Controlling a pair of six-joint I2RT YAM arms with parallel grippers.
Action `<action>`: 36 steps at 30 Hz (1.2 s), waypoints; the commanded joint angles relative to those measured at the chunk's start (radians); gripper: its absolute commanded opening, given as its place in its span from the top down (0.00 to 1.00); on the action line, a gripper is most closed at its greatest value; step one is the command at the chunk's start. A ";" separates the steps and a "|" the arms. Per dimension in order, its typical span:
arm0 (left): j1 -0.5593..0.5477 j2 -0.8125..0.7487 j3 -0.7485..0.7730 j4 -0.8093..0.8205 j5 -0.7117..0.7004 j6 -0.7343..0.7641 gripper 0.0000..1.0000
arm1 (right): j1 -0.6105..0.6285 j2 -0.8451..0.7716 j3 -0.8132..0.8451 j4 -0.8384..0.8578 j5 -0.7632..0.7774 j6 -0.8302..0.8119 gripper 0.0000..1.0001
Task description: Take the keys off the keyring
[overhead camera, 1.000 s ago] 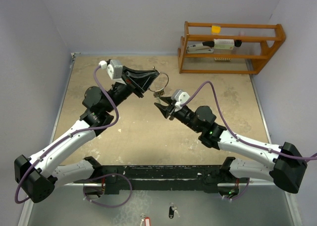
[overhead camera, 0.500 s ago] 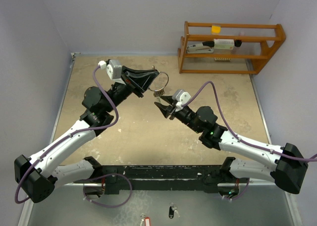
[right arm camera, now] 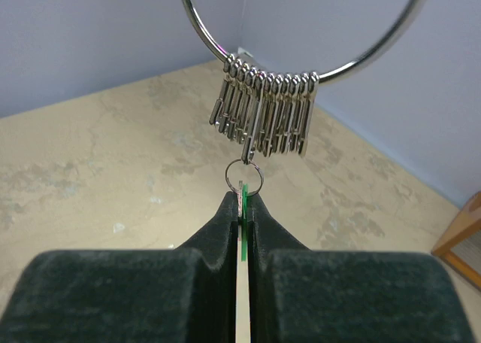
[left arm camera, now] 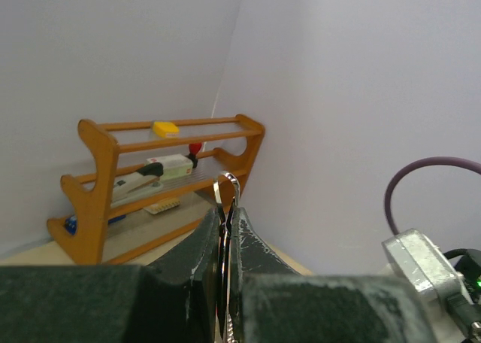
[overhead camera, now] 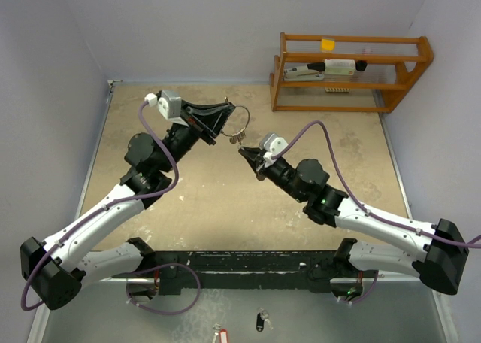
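1. Bottom edge of the top view: a black-tagged key (overhead camera: 260, 320) and a red-tagged key (overhead camera: 219, 334) lie in front of my arm bases. Neither belongs to this job.
2. Centre of the top view: my right gripper (right arm camera: 242, 201) is clenched on the green-headed key (right arm camera: 244, 226), which shows edge-on between the pads and is held up off the table (overhead camera: 188, 192).
3. Just above the pads in the right wrist frame: the key's small ring (right arm camera: 246, 176) hangs from a silver clip of the keyring (right arm camera: 264, 106), a wide wire hoop carrying a row of clips. The key is not yet off.
4. Left of centre, top view: my left gripper (overhead camera: 224, 112) is clamped on the hoop's wire and holds the keyring in the air.
5. Blue-headed key: not found in any view. It may be hidden among the clips; I cannot say.
6. Assessment: I can confirm no key removed. The green one looks braced for separation, and the rest remains to be done.
7. Upper right, farthest: a wooden rack (overhead camera: 349, 95) against the wall, not involved.
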 commanded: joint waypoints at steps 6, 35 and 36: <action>0.001 -0.055 -0.031 -0.028 -0.327 0.014 0.89 | 0.014 -0.117 0.145 -0.476 0.223 0.047 1.00; 0.000 0.079 -0.178 0.246 -0.002 0.015 0.65 | 0.087 0.067 0.663 -1.036 0.576 -0.058 1.00; 0.000 0.081 -0.190 0.269 0.019 0.015 0.65 | 0.090 0.069 0.666 -1.032 0.584 -0.061 1.00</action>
